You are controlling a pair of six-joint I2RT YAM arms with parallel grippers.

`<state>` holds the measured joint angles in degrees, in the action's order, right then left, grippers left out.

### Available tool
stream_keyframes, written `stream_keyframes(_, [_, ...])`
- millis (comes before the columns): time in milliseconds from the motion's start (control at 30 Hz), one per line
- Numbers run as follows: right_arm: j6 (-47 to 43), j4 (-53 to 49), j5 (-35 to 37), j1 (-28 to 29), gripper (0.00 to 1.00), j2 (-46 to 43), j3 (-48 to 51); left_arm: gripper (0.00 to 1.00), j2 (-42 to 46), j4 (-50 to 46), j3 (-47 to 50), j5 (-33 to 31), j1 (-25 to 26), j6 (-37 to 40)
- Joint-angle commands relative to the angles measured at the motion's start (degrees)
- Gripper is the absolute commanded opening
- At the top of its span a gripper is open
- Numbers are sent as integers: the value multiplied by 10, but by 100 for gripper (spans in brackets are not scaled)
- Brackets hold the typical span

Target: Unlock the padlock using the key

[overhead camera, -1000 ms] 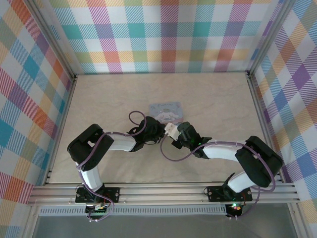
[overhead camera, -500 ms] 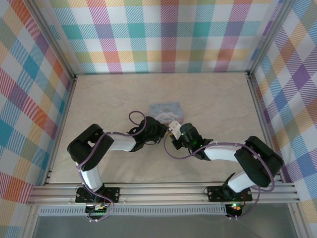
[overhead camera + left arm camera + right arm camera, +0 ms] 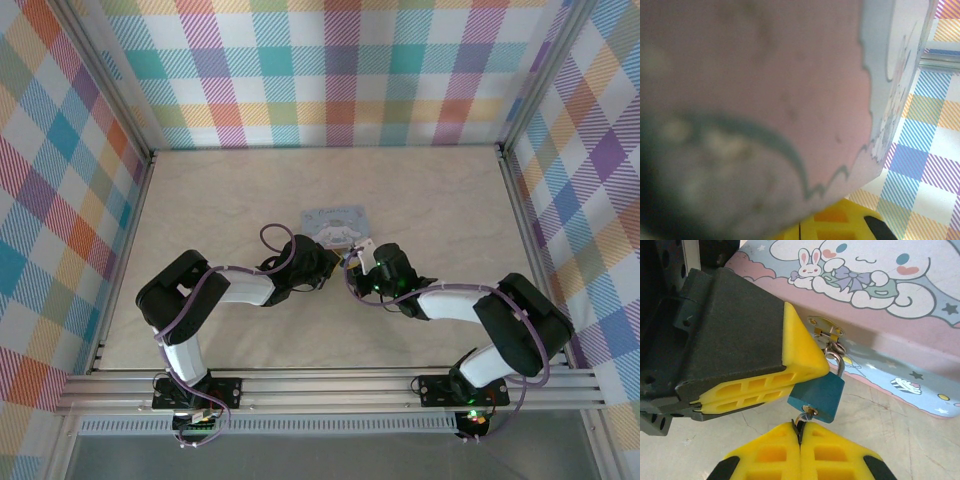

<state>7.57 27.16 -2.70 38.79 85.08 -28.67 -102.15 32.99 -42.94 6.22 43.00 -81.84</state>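
The right pincer (image 3: pixel 800 426), clamped on the key (image 3: pixel 801 421) seated under the padlock (image 3: pixel 817 395) hanging from the box (image 3: pixel 880 315), should twist squarely about the key's axis. The closed left pincer (image 3: pixel 810 380) braces the lock.

Pale marbled table (image 3: pixel 220 200), pastel plaid walls (image 3: pixel 340 70) on three sides, aluminium rails (image 3: pixel 330 385) along the near edge, cartoon-printed pastel box (image 3: pixel 332 218) near the table's middle.

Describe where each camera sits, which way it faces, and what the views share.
Top external: above and behind, facing down on table, left arm, right arm, cartoon box.
Left wrist: close to the box, blurred; own yellow fingertip below.
Right wrist: faces past right gripper, shut on key under teal padlock; left gripper beside.
Shared: all show the box.
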Motion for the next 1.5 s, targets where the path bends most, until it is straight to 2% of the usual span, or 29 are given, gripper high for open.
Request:
stream_keyframes(0, [35,36,-10,-10,0,3,-3,6,-1,-49,7,15,10,-2])
stream_keyframes(100, [32,28,-8,-11,0,5,-5,9,0,-50,7,14,10,-2])
stream_keyframes(467, [23,12,9,-12,0,8,-5,32,16,-73,6,3,10,5])
stream_keyframes(567, [22,8,11,-12,0,9,-4,34,24,-76,12,-3,10,7])
stream_keyframes(933, [24,8,9,-13,0,11,0,56,80,-132,11,-26,2,38])
stream_keyframes(1267, [62,38,-16,-23,0,6,14,62,153,-199,13,-45,-27,79])
stream_keyframes(1467, [99,55,-42,-39,0,6,19,67,206,-267,3,-59,-62,128])
